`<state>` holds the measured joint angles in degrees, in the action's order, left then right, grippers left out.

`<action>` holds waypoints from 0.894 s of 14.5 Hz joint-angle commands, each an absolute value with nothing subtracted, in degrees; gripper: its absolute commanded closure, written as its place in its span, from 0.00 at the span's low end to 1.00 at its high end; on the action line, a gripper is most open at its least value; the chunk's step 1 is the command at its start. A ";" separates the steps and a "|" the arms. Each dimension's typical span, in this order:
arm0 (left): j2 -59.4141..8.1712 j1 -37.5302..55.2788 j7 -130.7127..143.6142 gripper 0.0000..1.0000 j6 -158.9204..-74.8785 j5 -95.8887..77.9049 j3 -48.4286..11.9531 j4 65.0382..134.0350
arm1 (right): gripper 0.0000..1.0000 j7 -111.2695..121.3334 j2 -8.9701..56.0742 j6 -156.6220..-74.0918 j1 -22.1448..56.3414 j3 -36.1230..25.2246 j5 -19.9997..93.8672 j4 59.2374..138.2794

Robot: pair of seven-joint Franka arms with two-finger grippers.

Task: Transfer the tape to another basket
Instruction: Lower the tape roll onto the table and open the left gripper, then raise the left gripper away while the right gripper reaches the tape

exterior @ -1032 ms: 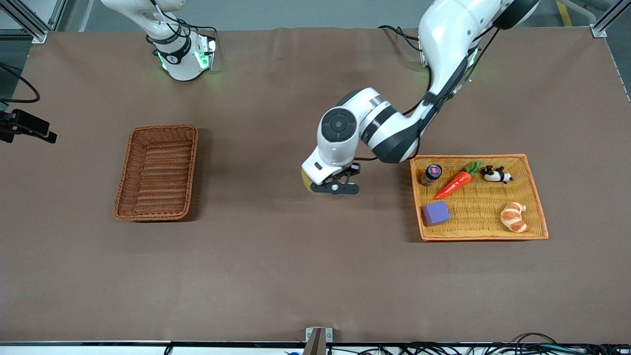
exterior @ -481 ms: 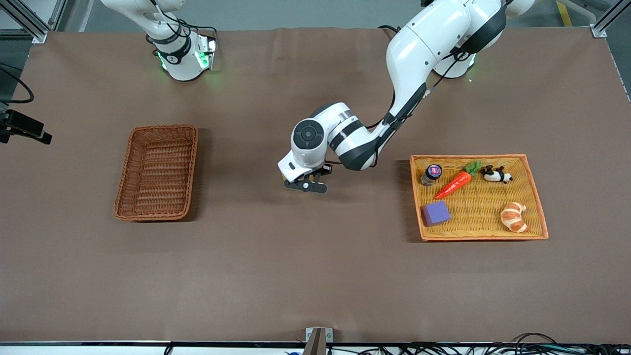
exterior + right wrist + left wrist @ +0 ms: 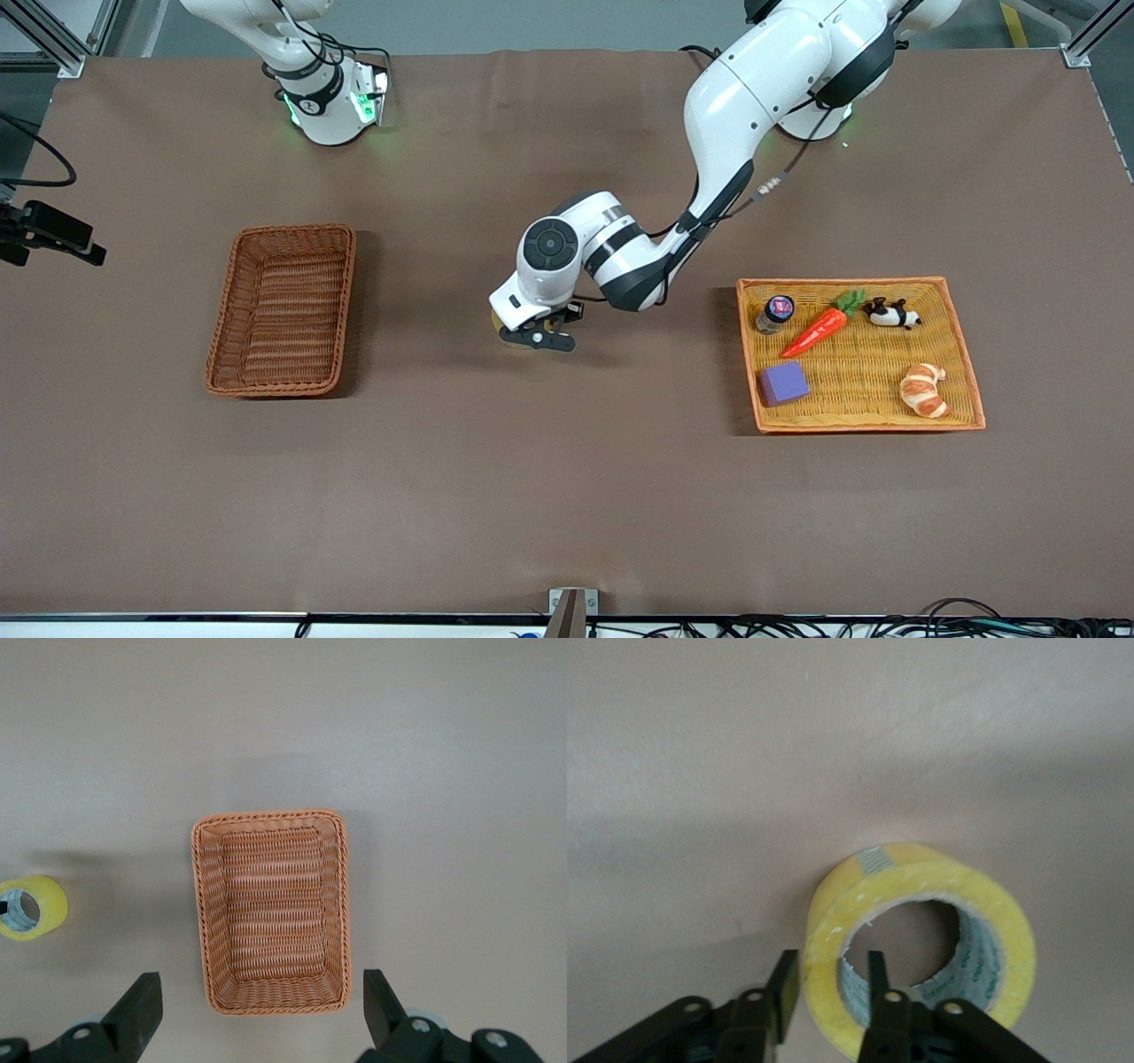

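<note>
Yellowish tape (image 3: 921, 939) straddled by loosened left gripper (image 3: 828, 988) on bare tabletop; right gripper (image 3: 257, 1014) spread over basket (image 3: 270, 908).

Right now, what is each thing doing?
tape: on the table between the baskets, in neither
left gripper: at the tape
right gripper: open, waiting over the wicker basket
wicker basket: empty
woven tray: holding toys

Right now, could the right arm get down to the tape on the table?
Probably yes. The tape lies on bare table beside the basket, with the right gripper open high above. However, the left gripper straddles its wall, so wait for it to clear.
</note>
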<state>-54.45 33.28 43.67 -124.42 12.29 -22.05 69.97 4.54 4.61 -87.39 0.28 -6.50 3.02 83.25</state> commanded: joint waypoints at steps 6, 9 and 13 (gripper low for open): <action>-36.15 20.15 42.89 0.00 -115.60 12.13 -22.06 74.97 | 0.00 -2.61 7.73 -92.19 1.66 2.62 4.48 85.34; -27.01 13.21 35.63 0.00 -109.43 11.87 -22.24 79.00 | 0.00 -12.36 9.40 -99.02 3.07 8.68 3.96 90.06; -19.00 6.34 30.25 0.00 -109.42 8.44 -22.32 83.31 | 0.00 -22.37 13.53 -111.51 9.12 14.75 -1.30 98.86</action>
